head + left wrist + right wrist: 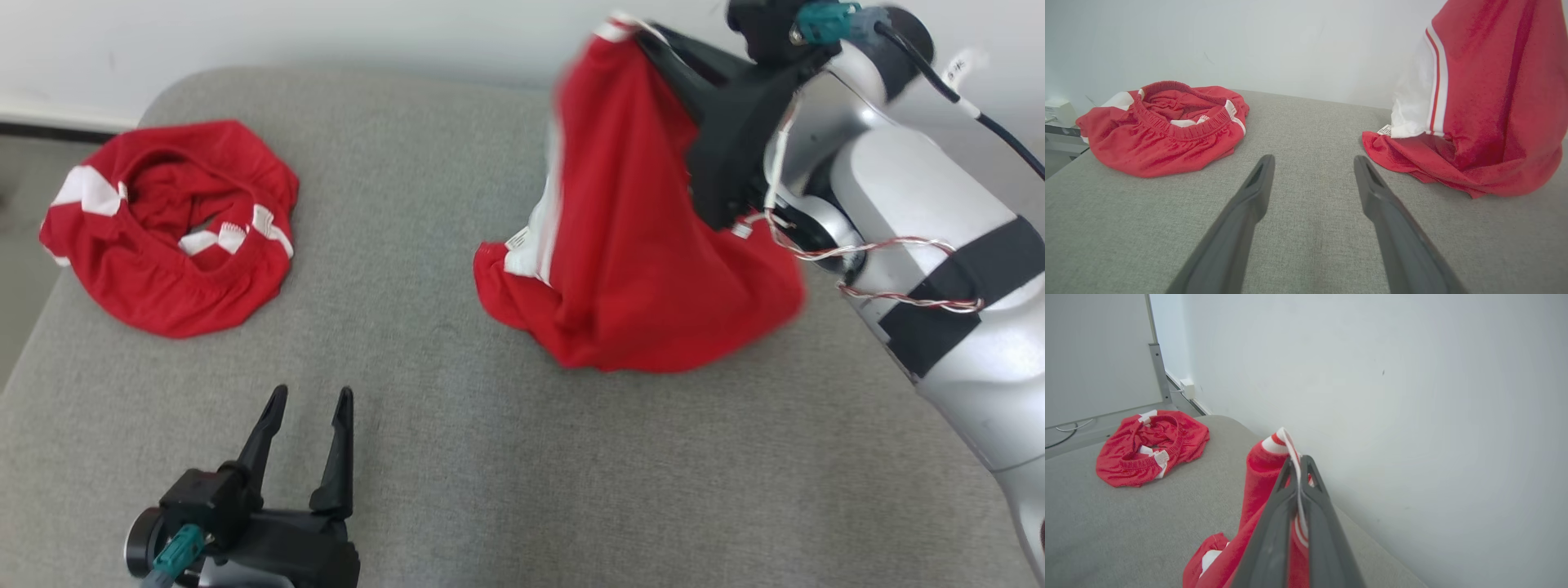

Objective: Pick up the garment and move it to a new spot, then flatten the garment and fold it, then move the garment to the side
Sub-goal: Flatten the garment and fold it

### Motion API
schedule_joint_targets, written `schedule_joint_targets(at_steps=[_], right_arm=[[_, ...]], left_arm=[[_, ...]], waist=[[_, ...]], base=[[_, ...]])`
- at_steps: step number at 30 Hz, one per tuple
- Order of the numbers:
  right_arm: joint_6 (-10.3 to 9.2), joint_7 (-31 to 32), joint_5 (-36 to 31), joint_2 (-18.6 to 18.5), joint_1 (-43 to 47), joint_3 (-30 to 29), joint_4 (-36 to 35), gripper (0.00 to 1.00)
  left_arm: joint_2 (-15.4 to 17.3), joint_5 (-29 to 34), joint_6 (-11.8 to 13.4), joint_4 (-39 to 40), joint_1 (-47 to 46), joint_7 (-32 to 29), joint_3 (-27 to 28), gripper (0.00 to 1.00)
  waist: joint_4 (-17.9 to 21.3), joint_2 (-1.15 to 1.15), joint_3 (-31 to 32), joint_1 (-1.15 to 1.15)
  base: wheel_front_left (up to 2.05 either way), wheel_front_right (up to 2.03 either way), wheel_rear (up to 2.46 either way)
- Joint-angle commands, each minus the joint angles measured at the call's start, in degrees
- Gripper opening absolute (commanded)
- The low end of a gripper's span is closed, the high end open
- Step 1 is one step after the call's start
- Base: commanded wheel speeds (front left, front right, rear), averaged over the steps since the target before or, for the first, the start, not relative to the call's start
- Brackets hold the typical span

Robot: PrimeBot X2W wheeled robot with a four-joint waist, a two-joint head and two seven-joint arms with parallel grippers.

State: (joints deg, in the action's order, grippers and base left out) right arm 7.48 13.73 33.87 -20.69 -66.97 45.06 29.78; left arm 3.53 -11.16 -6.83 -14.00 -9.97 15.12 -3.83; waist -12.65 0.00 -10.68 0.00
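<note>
A red garment (629, 245) with white side stripes hangs in a tall drape over the right part of the grey cushion (457, 457), its lower folds still resting on the fabric. My right gripper (645, 33) is shut on its white-and-red edge at the top; the right wrist view has the garment (1257, 486) pinched between the closed fingers (1290, 490) of the right gripper (1298, 461). My left gripper (314, 396) stands open over the near-left cushion, holding nothing. In the left wrist view the left gripper (1312, 161) points between both cloths, with the garment (1478, 106) to its right.
A second red cloth (175, 220) with an elastic waistband and white patches lies crumpled at the far left, also in the left wrist view (1167, 130) and the right wrist view (1151, 451). A pale wall (1372, 396) runs behind the cushion. Floor lies past the left edge.
</note>
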Motion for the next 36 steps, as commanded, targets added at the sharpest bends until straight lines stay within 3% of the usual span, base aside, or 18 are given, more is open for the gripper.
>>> schedule_joint_targets(at_steps=[1,10,14,19,20,23,31,36], right_arm=[[0.03,-1.9,0.7,1.1,-1.4,0.1,-1.6,0.0],[0.03,-15.7,3.8,8.5,-3.9,-5.4,-2.8,0.0],[0.03,-20.3,4.0,10.0,-3.4,-8.5,-1.4,0.0],[0.03,-20.3,-0.8,6.4,1.5,-12.5,4.5,0.0],[0.03,-18.1,-4.8,2.4,9.4,-16.6,9.8,0.0],[0.03,-17.5,-7.7,-0.4,16.1,-21.3,13.2,0.0],[0.03,-17.4,-15.5,-2.4,27.7,-35.4,22.7,0.0],[0.03,-16.9,-20.8,-0.7,31.2,-41.5,25.4,0.0]], left_arm=[[0.7,0.0,0.2,-0.3,1.5,0.0,0.4,1.0],[2.1,-0.9,0.9,-0.6,4.1,-0.8,1.7,1.0],[2.2,-1.1,1.3,-0.2,5.2,-0.9,2.1,1.0],[2.0,-1.8,1.7,0.0,7.0,-0.7,2.1,1.0],[1.9,-2.2,2.2,0.9,8.3,-1.1,2.0,1.0],[1.8,-2.3,2.2,1.7,8.8,-1.3,1.6,1.0],[1.4,-2.5,2.3,1.9,7.6,-1.6,-0.1,1.0],[1.2,-2.9,2.2,1.2,7.1,-1.6,-1.0,1.0]], waist=[[3.2,0.0,4.6,0.0],[7.7,0.0,12.0,0.0],[9.3,0.0,12.9,0.0],[11.4,0.0,13.7,0.0],[12.6,0.0,13.6,0.0],[13.5,0.0,13.0,0.0],[14.8,0.0,11.0,0.0],[15.0,0.0,10.4,0.0]], base=[[0.0,0.0,0.0],[0.0,0.0,0.0],[0.0,0.0,0.0],[0.0,0.0,0.0],[0.0,0.0,0.0],[0.0,0.0,0.0],[0.0,0.0,0.0],[0.0,0.0,0.0]])
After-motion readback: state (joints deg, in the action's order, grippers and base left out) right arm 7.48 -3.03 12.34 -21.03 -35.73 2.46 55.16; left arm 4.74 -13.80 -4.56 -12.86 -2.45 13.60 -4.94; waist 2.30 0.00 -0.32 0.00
